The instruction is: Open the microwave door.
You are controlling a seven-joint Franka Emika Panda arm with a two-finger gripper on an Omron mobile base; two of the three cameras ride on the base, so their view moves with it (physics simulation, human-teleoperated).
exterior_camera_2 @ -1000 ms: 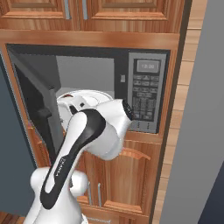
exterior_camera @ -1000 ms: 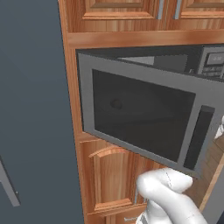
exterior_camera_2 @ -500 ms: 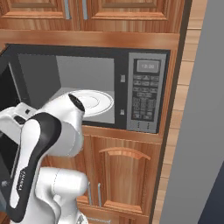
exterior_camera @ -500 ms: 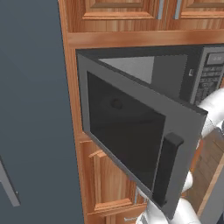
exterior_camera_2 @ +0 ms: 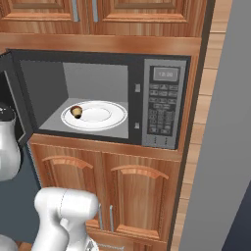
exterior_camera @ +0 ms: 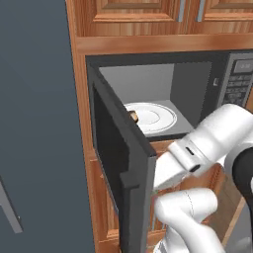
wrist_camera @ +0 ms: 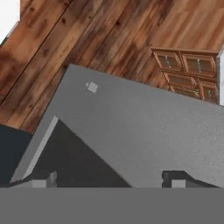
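The grey-framed microwave door with its dark glass window (exterior_camera: 118, 163) stands swung wide open on its left hinge, jutting out from the oven toward the cameras so that the left base view looks at its dark outer face and thick grey free edge; in the right base view it shows as a dark strip (exterior_camera_2: 7, 93) at the left side of the open cavity. The built-in dark microwave oven (exterior_camera_2: 103, 93) sits in a wall of reddish-brown wooden cabinets (exterior_camera_2: 112, 191), with arched cabinet doors below it and more doors above. Inside the grey cavity a round white plate (exterior_camera_2: 94, 115) lies on the floor, and a small brown rounded item (exterior_camera_2: 76, 112) rests on the plate's left part; in the left base view that item peeks out just past the door's upper edge (exterior_camera: 133, 116). The grey button keypad panel with a small display (exterior_camera_2: 163, 108) fills the oven's right end. The white robot arm with dark joints (exterior_camera: 207, 148) reaches from the lower right of the left base view toward the door's free edge, its far end hidden behind the door. In the hand view the two dark fingertips (wrist_camera: 175, 178) rise at the bottom, well apart, in front of a flat grey surface, with wooden plank flooring (wrist_camera: 105, 39) beyond; nothing lies between them.
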